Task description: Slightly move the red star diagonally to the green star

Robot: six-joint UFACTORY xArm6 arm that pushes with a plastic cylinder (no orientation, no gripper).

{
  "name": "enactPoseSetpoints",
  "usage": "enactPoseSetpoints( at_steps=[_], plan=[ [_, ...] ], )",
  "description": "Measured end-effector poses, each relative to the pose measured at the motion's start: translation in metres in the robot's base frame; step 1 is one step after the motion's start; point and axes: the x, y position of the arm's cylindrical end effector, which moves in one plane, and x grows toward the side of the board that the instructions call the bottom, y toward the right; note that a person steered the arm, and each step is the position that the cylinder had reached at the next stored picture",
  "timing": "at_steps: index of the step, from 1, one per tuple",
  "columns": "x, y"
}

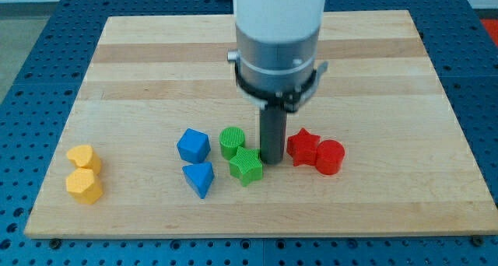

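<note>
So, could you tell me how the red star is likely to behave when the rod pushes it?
The red star looks rigid and flat-bottomed, so it should probably slide rather than roll or tip. Its points may make it twist if my tip, now between it and the green star, pushes off-centre. The red cylinder touching it would likely shift too.

Single view, set in front of and above the counter (436, 103), angled downward; the whole board fits, the arm entering from the view's top.
</note>
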Motion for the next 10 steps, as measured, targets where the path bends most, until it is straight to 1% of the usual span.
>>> enactPoseSetpoints(
  at_steps=[1, 2, 3, 5, 6, 8, 10],
  plan=[
    [-0.043, 0.000],
    [-0.063, -0.001],
    [-0.042, 0.022],
    [0.032, 0.028],
    [0.052, 0.026],
    [0.068, 0.014],
    [0.051, -0.011]
  ],
)
